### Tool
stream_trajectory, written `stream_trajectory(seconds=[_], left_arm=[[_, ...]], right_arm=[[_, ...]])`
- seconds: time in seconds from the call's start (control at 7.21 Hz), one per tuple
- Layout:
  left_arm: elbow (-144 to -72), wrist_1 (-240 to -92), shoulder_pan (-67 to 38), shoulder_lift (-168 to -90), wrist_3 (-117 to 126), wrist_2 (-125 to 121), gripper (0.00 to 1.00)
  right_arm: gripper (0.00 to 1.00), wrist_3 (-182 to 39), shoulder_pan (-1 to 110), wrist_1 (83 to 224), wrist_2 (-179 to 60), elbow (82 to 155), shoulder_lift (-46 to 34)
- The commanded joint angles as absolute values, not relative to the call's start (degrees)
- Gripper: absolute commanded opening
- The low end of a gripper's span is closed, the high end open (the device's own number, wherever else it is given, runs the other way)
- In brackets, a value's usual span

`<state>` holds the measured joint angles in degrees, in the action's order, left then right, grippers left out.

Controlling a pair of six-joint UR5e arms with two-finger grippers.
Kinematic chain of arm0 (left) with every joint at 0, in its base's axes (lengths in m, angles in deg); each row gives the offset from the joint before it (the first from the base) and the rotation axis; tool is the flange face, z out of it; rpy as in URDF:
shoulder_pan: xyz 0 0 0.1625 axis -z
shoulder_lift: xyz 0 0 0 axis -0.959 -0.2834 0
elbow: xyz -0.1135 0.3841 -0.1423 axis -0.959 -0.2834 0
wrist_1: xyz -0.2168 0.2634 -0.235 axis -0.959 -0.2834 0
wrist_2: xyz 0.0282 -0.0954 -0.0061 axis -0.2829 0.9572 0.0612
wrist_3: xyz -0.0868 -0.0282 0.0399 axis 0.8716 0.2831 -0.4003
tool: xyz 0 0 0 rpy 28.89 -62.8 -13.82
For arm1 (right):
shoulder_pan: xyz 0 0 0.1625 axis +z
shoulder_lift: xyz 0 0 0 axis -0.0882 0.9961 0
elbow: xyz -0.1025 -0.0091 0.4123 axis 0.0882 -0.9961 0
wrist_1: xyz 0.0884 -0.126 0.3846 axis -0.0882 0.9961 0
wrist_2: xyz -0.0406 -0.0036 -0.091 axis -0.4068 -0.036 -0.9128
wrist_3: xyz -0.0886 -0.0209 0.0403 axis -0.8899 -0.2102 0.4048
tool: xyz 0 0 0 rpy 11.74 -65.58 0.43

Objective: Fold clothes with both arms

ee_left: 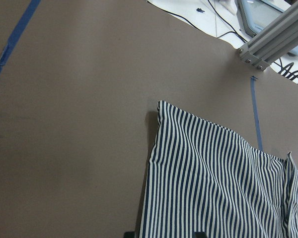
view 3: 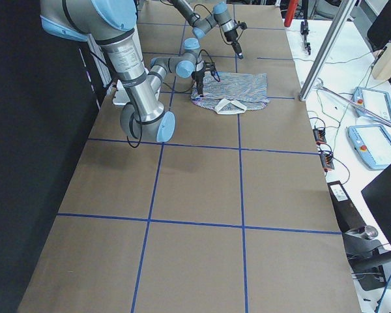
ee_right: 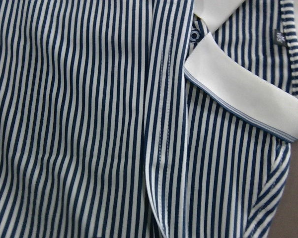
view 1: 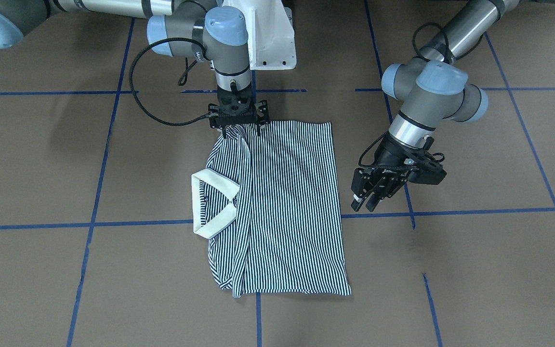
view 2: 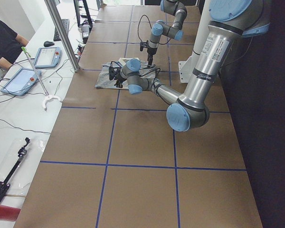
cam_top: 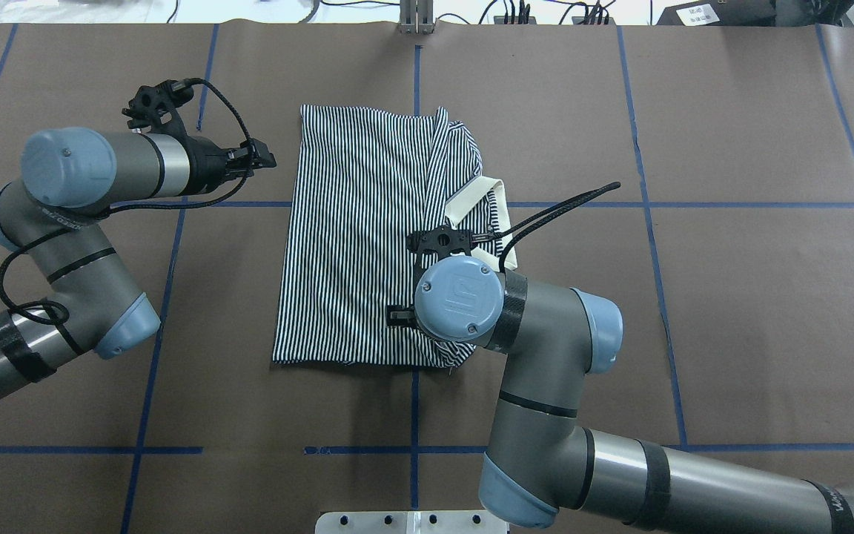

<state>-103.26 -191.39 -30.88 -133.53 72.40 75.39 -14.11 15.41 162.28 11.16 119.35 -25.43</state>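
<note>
The striped polo shirt point(view 1: 287, 202) lies flat on the brown table, its sides folded in and its cream collar point(view 1: 210, 202) turned toward the robot's right. My right gripper point(view 1: 240, 131) points straight down on the shirt's edge nearest the robot, fingers spread and open, holding nothing. In the overhead view its wrist hides that part of the shirt point(cam_top: 353, 237). The right wrist view is filled by stripes, a folded hem and the collar point(ee_right: 238, 84). My left gripper point(view 1: 364, 206) hovers open just off the shirt's hem side point(cam_top: 267, 158), apart from the cloth point(ee_left: 213, 183).
Blue tape lines point(view 1: 94, 193) grid the brown table. The white bolted pedestal point(view 1: 270, 38) stands behind the shirt at the robot's base. An aluminium post point(cam_top: 416, 15) rises at the far edge. A seated person point(view 2: 4, 45) and tablets point(view 2: 45, 57) are beyond that edge.
</note>
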Motion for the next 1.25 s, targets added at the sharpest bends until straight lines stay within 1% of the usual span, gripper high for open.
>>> stream_trajectory(seconds=[0.0,0.14,0.28,0.42,0.56,0.97,1.11], left_arm=[[-103.2,-191.54,-30.91,-133.12,72.41,75.32,0.5],[-103.29,-191.54,-30.91,-133.11,72.41,75.32,0.5],[-103.29,-191.54,-31.0,-133.11,72.41,75.32,0.5],[-103.11,-191.54,-31.0,-133.11,72.41,75.32,0.5],[-103.2,-191.54,-31.0,-133.11,72.5,75.32,0.5],[-103.64,-191.46,-31.0,-133.2,73.64,75.23,0.51],[-103.99,-191.46,-31.0,-133.2,73.73,75.23,0.51]], right_arm=[[0.63,-14.59,15.42,159.92,11.47,118.24,-25.27],[0.52,-14.68,15.42,159.92,11.56,118.24,-25.09],[0.44,-14.68,15.5,159.83,11.56,118.24,-25.01],[0.26,-14.68,15.5,159.83,11.65,118.24,-25.01],[0.0,-14.68,15.5,159.83,12.0,118.41,-24.66],[0.0,-16.08,17.25,159.66,17.07,119.11,-23.16],[0.0,-17.57,17.78,159.66,17.62,121.72,-20.38]])
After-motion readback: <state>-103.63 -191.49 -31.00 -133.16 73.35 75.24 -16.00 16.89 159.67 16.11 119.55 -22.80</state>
